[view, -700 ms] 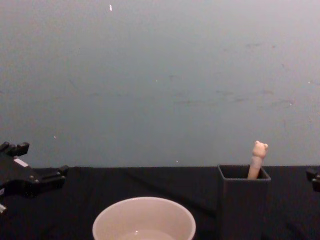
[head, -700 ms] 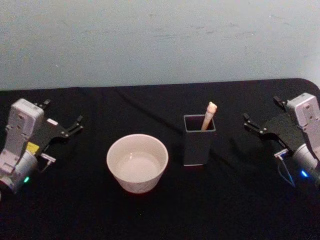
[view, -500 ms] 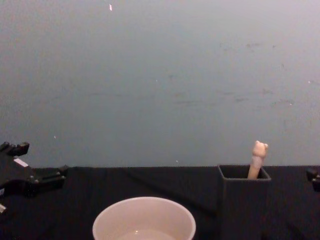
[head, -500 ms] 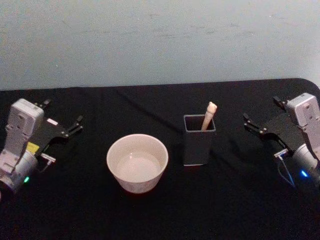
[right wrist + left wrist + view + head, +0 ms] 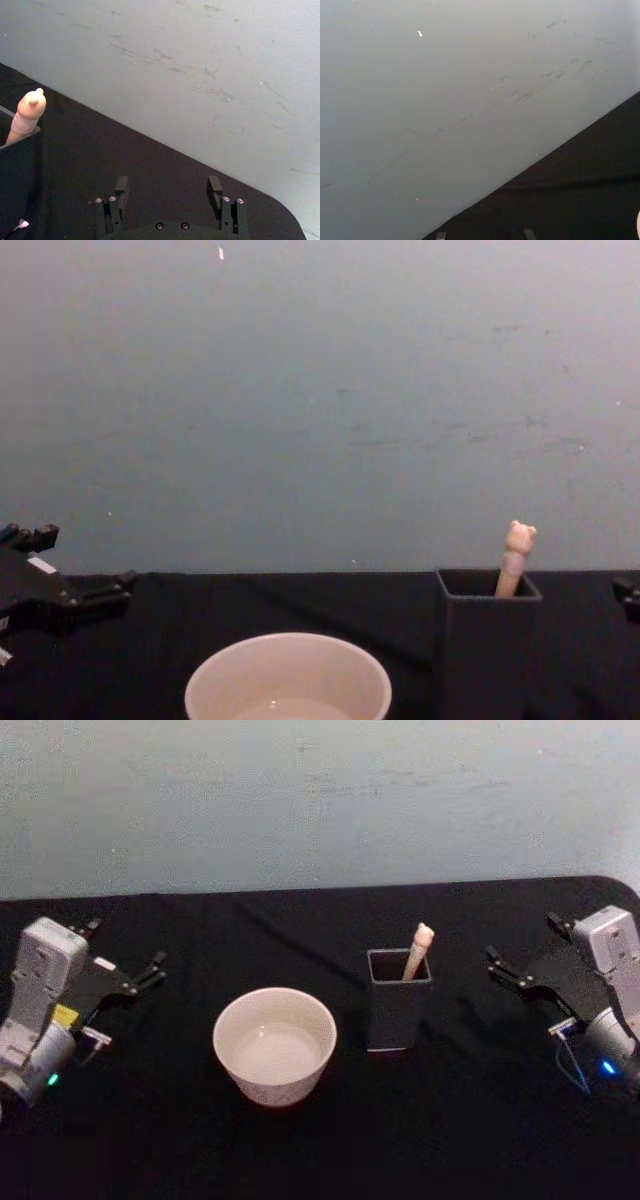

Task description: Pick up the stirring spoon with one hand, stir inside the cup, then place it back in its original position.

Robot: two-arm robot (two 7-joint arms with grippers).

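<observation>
Both open and empty, left gripper sits at nine o'clock, right gripper at three; yanking the leaning stirring spoon could topple its holder.

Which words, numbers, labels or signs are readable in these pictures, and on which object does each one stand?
No text can be read anywhere.
On the left gripper, a white label: too blurred to read.
On the same arm's wrist, a yellow sticker: too blurred to read.
The cup, the holder and the stirring spoon: no visible markings.
</observation>
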